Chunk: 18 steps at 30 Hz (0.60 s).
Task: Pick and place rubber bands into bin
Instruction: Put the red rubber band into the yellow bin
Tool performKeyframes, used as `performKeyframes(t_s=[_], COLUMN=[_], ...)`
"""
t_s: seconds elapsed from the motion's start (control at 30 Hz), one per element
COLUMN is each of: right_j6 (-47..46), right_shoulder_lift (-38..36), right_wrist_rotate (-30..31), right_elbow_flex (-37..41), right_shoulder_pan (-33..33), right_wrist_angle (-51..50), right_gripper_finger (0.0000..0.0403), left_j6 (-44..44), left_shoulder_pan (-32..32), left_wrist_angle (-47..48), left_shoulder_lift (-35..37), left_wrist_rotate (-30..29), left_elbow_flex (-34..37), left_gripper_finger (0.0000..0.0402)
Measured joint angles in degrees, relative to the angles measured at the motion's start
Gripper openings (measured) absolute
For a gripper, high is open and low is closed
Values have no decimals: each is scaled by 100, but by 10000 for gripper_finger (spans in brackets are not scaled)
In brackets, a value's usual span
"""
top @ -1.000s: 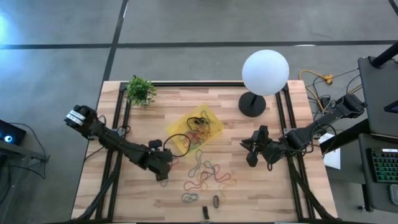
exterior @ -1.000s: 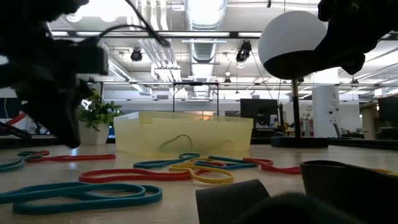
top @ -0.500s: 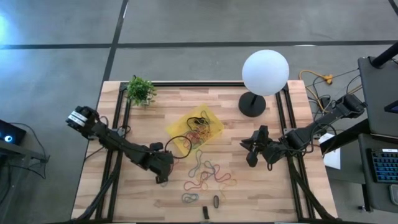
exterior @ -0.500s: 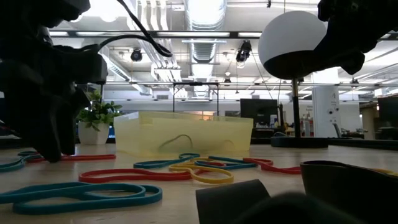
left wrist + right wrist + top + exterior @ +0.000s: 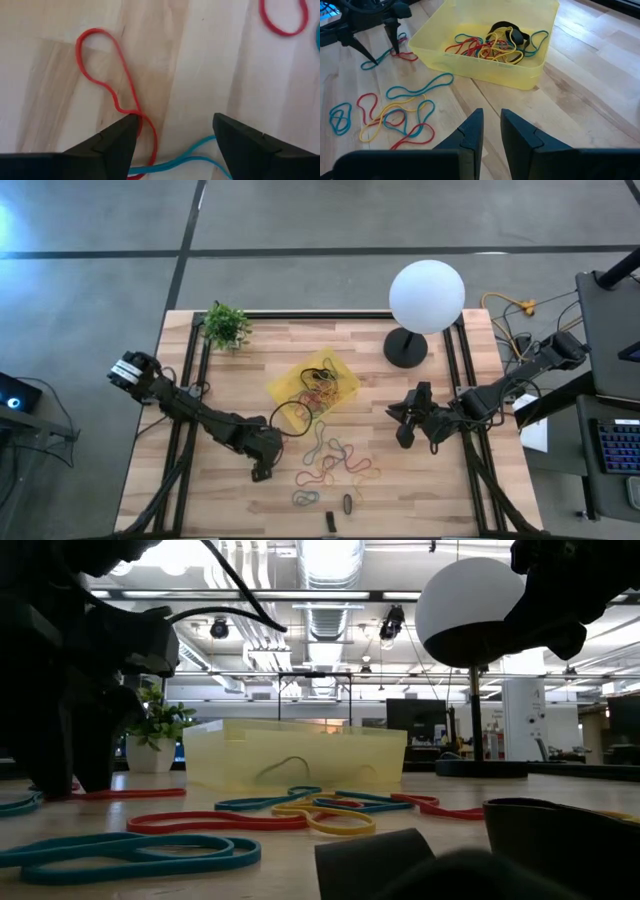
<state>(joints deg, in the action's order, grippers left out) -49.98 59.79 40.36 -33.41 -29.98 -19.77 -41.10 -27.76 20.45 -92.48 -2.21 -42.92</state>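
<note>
Rubber bands (image 5: 335, 460) lie just beside bin (image 5: 345, 392); left claw (image 5: 172, 131) spread.

left tool (image 5: 175, 131) open over red band (image 5: 116, 95), blue band (image 5: 187, 159) btwn tips, wood tabletop (image 5: 210, 60)

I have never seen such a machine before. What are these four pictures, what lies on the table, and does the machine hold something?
This is a robot with two dark arms at a wooden table. One picture looks down from above, one looks level across the table top, and two come from cameras on the arms' wrists. On the table lie coloured rubber bands, a yellow bin with more bands inside, a white lamp globe and a small plant. The left hand stands open, low over a red band, holding nothing. The right hand waits beside the bin, its fingers close together and nothing between them.
</note>
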Motion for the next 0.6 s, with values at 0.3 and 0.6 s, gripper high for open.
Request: performKeyframes(t_s=[0.3,0.6], right_j6=[0,-66], right_shoulder_lift=[0,0], right_wrist_rotate=[1,0], right_elbow_flex=[1,22], right_shoulder_pan=[0,0], right_wrist_angle=[57,87], right_gripper_finger=[57,57], left_j6=[-30,-361], left_shoulder_pan=[-1,88], left_wrist_angle=[-25,-35], left_shoulder_lift=[-12,-14], left_wrist_rotate=[-99,-193], left_elbow_flex=[35,195], left_gripper_finger=[221,167])
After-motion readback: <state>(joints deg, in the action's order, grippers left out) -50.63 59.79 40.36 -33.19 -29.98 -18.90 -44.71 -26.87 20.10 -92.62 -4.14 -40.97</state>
